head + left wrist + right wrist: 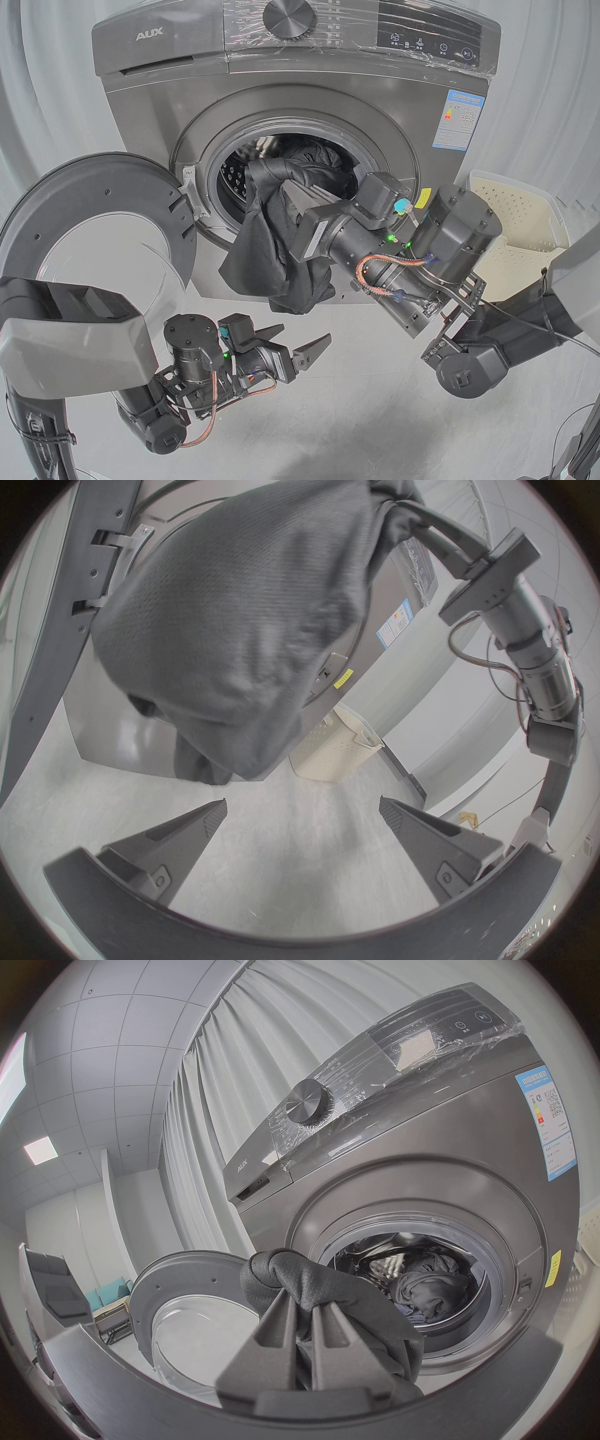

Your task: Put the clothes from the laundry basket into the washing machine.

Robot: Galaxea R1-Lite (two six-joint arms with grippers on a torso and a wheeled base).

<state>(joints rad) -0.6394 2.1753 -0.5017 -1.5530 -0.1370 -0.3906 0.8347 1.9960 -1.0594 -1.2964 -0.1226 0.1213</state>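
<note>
At the washing machine's open drum mouth, our right gripper is clamped tight on a dark garment, which hangs across the lower rim of the opening and down the machine's front. Our left gripper hovers low in front of the washing machine, just below that hanging cloth, jaws spread wide and empty, while the laundry basket stands beside the machine on our right

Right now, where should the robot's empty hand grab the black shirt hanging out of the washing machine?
Probably the bunched bottom end of the black shirt, coming from below and in front. That part hangs free under the drum opening, near the open left gripper; the right gripper pinches the upper fold.
</note>
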